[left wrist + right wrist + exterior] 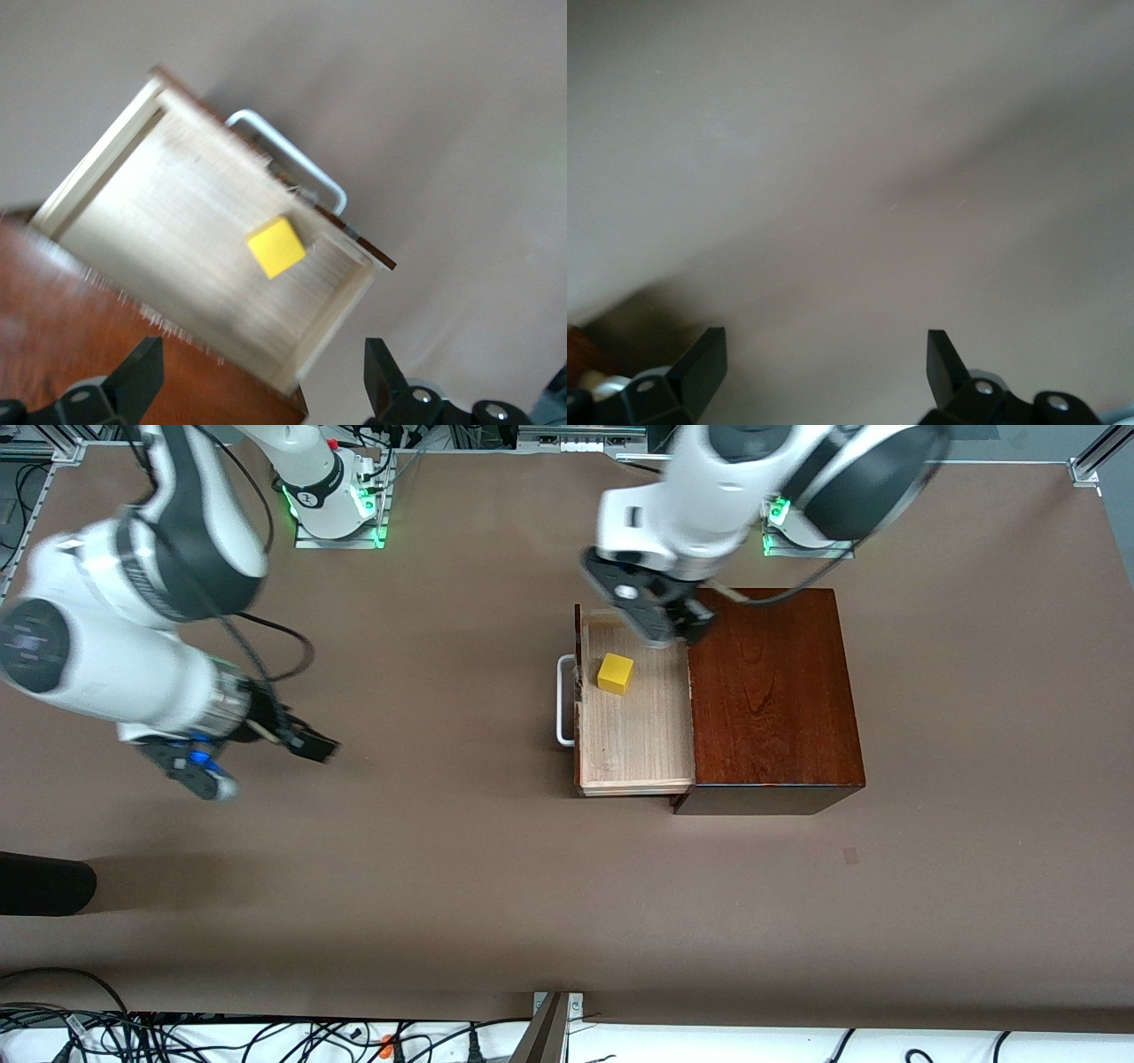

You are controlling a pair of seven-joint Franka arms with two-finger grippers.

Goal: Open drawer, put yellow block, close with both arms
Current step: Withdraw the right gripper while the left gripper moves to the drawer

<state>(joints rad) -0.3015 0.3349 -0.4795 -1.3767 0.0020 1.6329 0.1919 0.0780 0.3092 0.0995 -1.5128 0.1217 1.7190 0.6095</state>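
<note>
the yellow block (615,673) lies on the pale floor of the drawer (633,726), which is pulled out of the dark mahogany box (775,691) toward the right arm's end of the bench (443,868). the block sits close to the drawer's front wall, in the part farther from the front camera. the left wrist view shows the block (275,248) clear of the drawer's walls (106,150) and the white handle (288,150) outside the front; the front view shows only the handle's (563,701) thin loop. it also shows the fingers (137,376) of that arm spread wide with nothing between them, which the front view hides under the wrist. the left gripper (660,624) hangs over the drawer's end farther from the front camera, by the box edge. the right gripper (266,753) is up over bare bench well apart from the drawer; its wrist view shows its fingers (700,359) spread, empty, over plain brown surface. a dark rounded object (44,886) lies at the bench's edge on the right arm's end. cables (177,1036) run along the near edge, by a white strip.
</note>
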